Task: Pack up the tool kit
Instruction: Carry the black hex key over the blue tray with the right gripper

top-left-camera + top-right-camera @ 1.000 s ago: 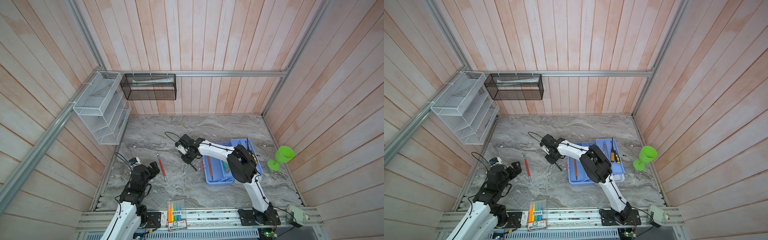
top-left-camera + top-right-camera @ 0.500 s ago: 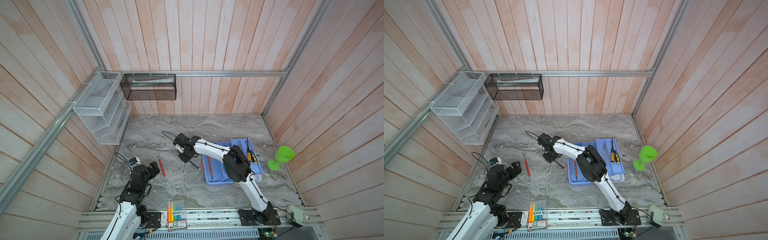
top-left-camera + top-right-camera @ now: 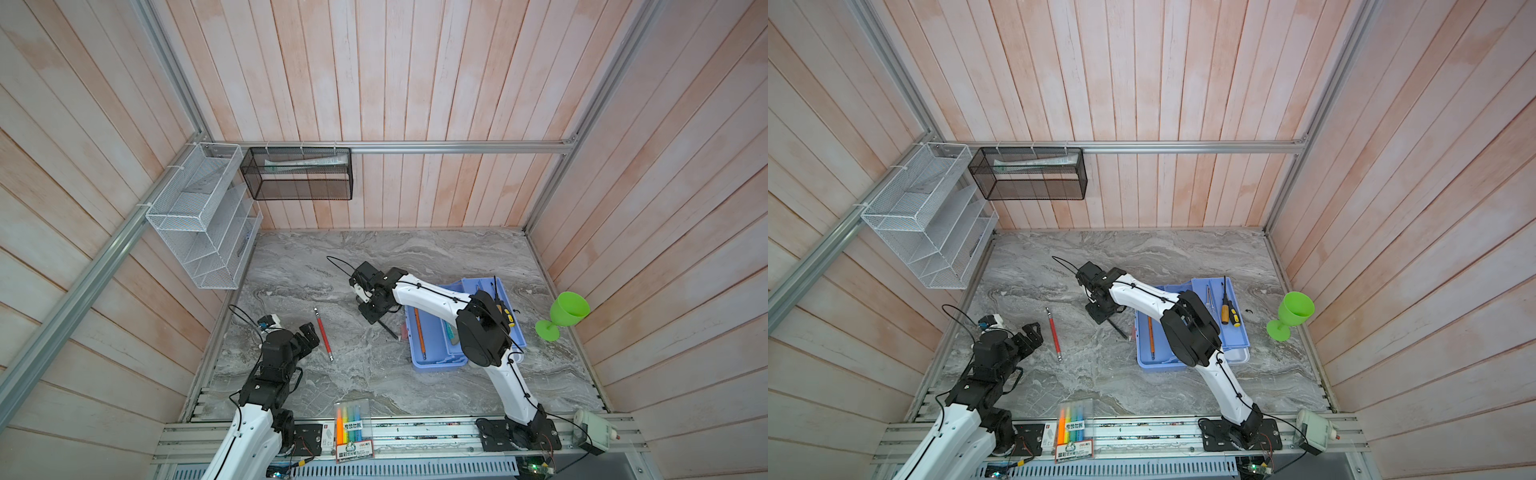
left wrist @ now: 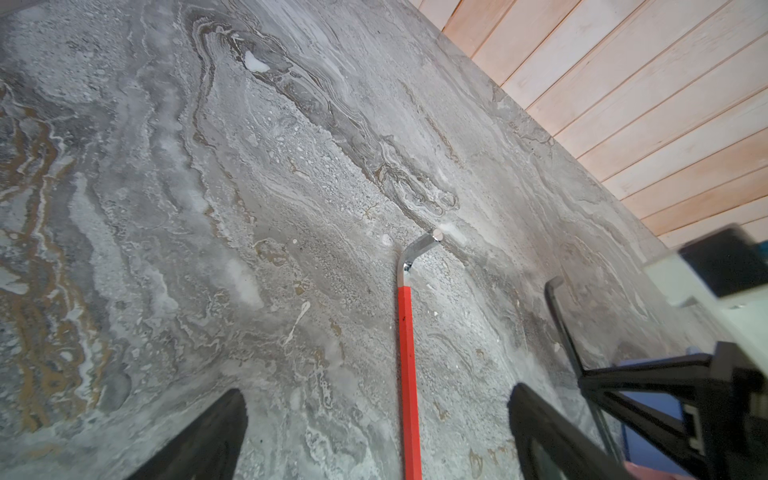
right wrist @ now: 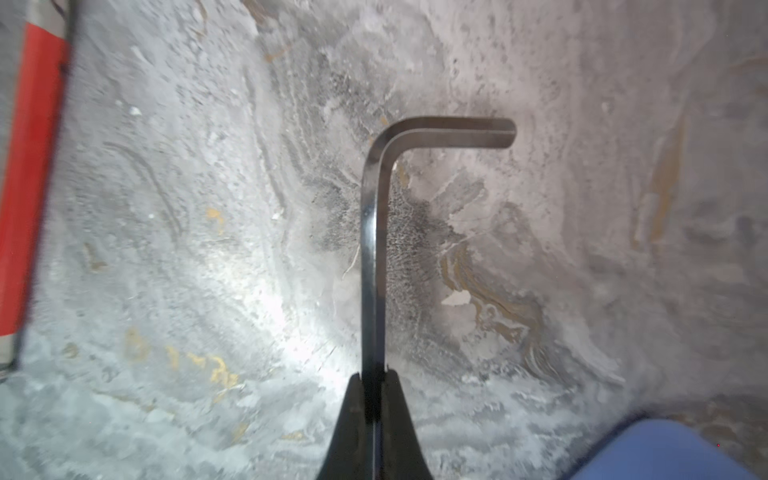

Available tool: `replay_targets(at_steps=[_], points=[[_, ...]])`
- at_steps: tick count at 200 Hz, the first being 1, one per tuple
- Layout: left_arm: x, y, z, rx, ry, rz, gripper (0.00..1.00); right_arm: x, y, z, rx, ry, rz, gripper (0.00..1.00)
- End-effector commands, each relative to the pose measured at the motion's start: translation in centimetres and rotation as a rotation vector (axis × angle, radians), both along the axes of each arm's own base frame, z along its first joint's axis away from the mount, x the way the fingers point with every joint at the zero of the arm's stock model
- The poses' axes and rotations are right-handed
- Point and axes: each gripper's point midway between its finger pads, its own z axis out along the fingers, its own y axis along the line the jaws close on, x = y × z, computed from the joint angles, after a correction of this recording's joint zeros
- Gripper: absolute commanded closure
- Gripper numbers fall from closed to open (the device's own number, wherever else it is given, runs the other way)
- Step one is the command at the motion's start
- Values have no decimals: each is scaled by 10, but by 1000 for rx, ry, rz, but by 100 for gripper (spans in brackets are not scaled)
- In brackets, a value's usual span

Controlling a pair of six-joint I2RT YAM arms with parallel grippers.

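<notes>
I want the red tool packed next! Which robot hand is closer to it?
Left. The open left gripper sits right beside the red-handled hex key; the right gripper is farther off, shut on a black hex key.

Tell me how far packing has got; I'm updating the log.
Done: the orange screwdriver and yellow-black screwdriver lie in the blue case. In hand: the right gripper is shut on the dark hex key. Remaining: the red-handled key by the open left gripper.
</notes>
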Motion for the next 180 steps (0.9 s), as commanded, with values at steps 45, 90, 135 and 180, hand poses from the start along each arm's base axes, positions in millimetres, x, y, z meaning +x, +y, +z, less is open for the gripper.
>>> replay_targets(at_steps=[45, 90, 135, 180], points=[[-1, -1, 0, 3, -3, -4, 0, 4, -28, 63, 63, -65, -121, 100], [0, -2, 0, 2, -6, -10, 0, 5, -74, 87, 71, -112, -272, 100], [1, -5, 1, 0, -11, -31, 0, -6, -128, 94, 47, -179, -468, 100], [4, -11, 0, -10, -8, -61, 0, -13, -169, 72, -33, -210, -623, 100]])
